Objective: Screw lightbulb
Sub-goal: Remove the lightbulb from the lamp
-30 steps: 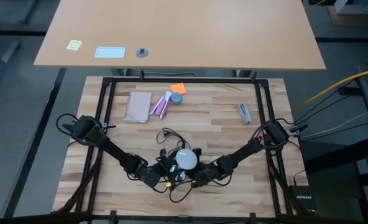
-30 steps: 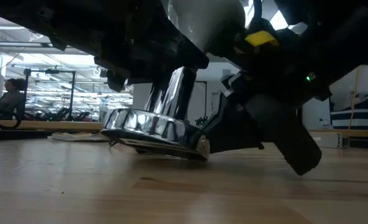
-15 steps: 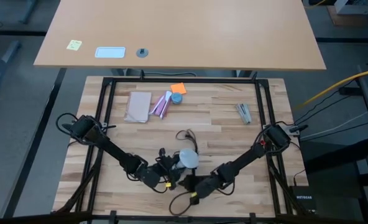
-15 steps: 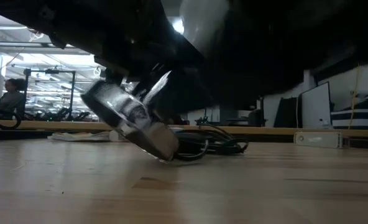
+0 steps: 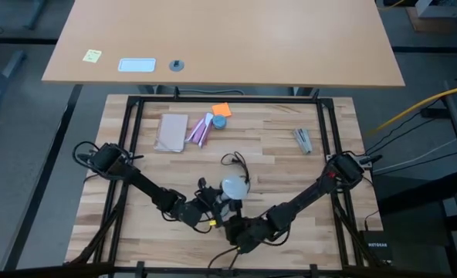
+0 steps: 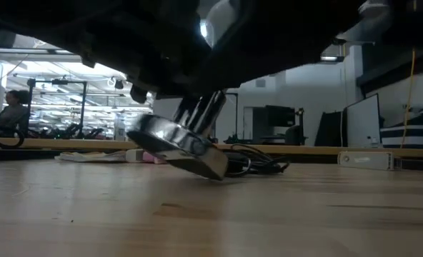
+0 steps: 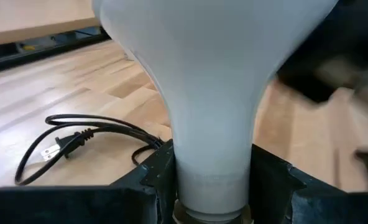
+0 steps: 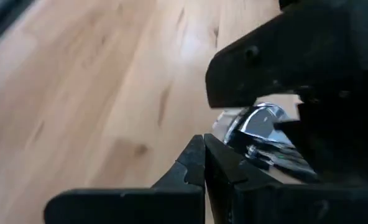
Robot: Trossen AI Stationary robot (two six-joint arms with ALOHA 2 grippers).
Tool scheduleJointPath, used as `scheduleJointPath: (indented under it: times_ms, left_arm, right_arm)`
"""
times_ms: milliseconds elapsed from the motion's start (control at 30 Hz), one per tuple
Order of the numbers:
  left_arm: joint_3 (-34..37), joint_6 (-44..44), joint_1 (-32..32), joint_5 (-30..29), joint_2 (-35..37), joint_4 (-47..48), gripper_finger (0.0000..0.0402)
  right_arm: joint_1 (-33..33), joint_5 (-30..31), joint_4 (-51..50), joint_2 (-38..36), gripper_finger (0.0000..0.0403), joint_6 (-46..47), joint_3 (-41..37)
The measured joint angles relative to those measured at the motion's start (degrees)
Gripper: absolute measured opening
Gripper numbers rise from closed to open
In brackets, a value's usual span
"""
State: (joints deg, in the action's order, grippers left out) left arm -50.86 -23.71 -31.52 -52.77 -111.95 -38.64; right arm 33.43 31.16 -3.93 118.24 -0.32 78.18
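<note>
The left pincer [image 7: 212,186] grips the lightbulb [image 7: 212,81] at its neck, lifted over the table [image 5: 275,166]. The right pincer [image 8: 204,163] is closed, empty, beside the tilted socket [image 6: 176,143]. Level the socket first, then twist gently.

Dark cord [image 5: 232,161] just beyond lightbulb [image 5: 231,186]

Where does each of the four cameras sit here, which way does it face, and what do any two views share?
High view: above the table, looking straight down; both arms meet around the lightbulb.
Low view: at tabletop height, looking level toward the room; dark arm parts hang over the tilted silvery socket.
Left wrist view: the left gripper clamps the bulb's neck; the plug lies beyond.
Right wrist view: the shut right gripper beside the socket.
Shared: the low and right wrist views both show the socket.
</note>
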Motion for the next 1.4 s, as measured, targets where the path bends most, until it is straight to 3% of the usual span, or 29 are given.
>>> scheduleJointPath:
  times_ms: [267,533,833,1200,1400]
  left_arm:
    - [0.04,0.65,2.93,0.7,-0.01,-1.08,0.0139]
    - [-0.07,9.91,4.85,1.18,-0.06,-12.17,0.0139]
    - [-0.14,8.74,8.69,13.82,-0.01,-17.71,0.0139]
    - [-0.23,4.5,9.17,16.85,-3.67,-17.7,0.0139]
    - [-0.34,2.28,8.0,16.62,-5.79,-17.56,0.0139]
  right_arm:
    - [1.52,7.99,-22.44,-6.55,0.0002,1.1,3.79]
    - [4.19,16.78,-43.6,-16.15,0.0002,9.21,3.77]
    - [5.16,21.08,-65.91,-20.44,0.0002,25.7,3.02]
    - [5.18,19.77,-59.77,-20.36,0.0002,35.91,-9.45]
    - [5.18,17.78,-37.99,-20.34,0.0002,34.63,-18.54]
